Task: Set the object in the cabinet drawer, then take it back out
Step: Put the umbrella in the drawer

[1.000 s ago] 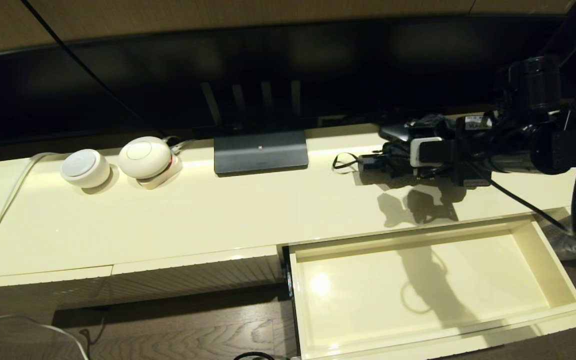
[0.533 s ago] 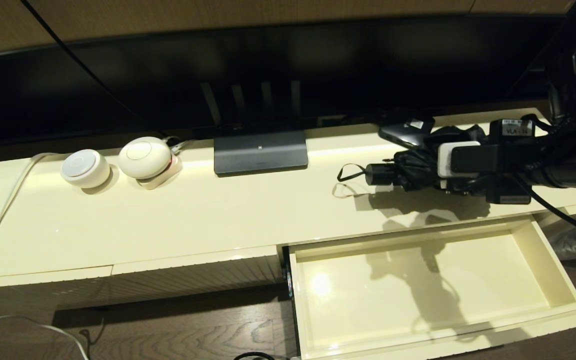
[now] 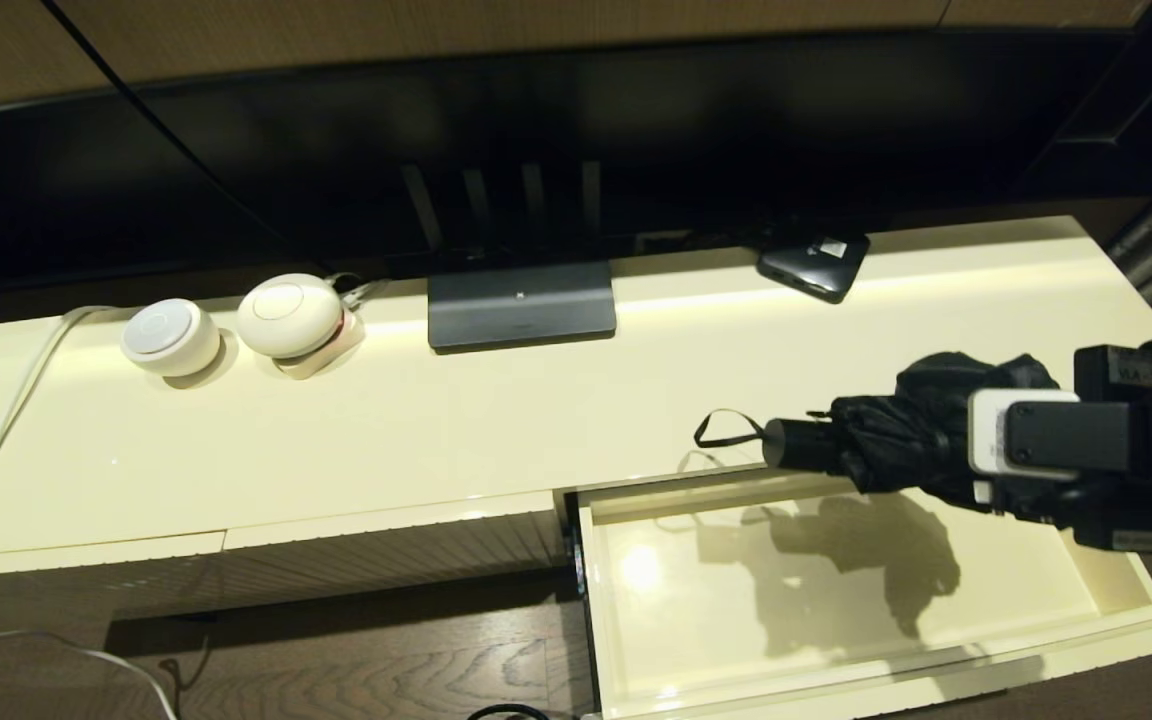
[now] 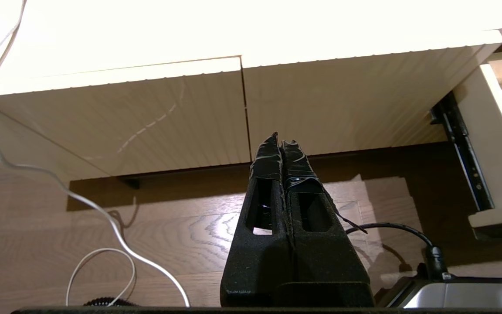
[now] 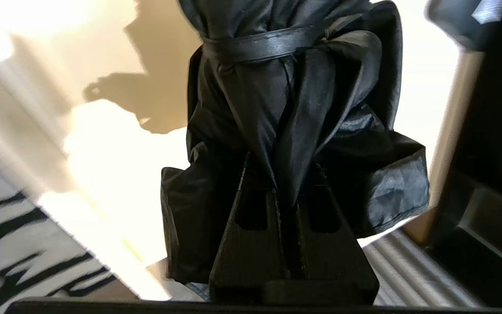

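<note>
Your right gripper (image 5: 292,183): jaws clamped on black folding umbrella (image 3: 911,430), baggy glossy fabric, strap cinched round it. Umbrella held level above open glossy cream drawer (image 3: 1126,565) at worktop's front right edge, short handle and thin wrist loop toward worktop centre. Your left gripper (image 4: 282,148): jaws closed, empty, low before ribbed cream panel (image 4: 146,117).

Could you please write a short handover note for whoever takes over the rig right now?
Right gripper: shut on the umbrella, held in the air over the back edge of the open cabinet drawer, handle pointing to the robot's left.
Left gripper: shut, holding nothing, parked low before the cabinet front.
Done: drawer open, umbrella lifted.
Left: lower it into the drawer, release, then take it back out.
</note>
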Available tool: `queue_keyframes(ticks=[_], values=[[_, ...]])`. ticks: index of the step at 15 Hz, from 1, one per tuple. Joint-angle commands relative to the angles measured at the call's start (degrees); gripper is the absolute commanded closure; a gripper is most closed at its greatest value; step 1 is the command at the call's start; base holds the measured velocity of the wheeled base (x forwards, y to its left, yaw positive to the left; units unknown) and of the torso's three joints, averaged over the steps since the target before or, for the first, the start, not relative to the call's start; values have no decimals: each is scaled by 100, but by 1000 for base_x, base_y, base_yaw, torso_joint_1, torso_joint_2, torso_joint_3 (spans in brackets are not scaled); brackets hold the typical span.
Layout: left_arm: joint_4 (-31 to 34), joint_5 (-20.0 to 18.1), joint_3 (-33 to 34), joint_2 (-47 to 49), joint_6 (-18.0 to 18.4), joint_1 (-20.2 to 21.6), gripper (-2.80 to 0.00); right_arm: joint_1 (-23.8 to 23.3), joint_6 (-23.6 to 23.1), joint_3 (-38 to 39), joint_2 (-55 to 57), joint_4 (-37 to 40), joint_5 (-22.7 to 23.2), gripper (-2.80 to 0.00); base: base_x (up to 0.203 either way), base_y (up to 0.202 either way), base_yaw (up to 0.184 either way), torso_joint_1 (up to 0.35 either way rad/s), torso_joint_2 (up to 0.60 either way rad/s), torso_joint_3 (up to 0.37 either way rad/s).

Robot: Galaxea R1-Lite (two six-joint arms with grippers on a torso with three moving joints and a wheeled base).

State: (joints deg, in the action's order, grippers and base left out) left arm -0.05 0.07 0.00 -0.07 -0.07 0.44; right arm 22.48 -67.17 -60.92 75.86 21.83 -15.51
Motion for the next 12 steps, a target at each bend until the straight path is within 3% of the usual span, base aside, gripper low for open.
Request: queue_keyframes(ticks=[1, 7, 12], values=[[-3, 1, 18, 7, -1, 0, 0, 131, -3, 573, -499, 181, 8, 0, 0, 0, 0, 0, 0, 0], [-4, 1, 18, 7, -1, 0, 0, 114, 433, 1352, -200, 176, 48, 0, 0, 0, 0, 0, 0, 0], [-4, 1, 18, 7, -1, 0, 0, -71, 600, 1417, 456, -153, 130, 0, 0, 0, 0, 0, 0, 0]])
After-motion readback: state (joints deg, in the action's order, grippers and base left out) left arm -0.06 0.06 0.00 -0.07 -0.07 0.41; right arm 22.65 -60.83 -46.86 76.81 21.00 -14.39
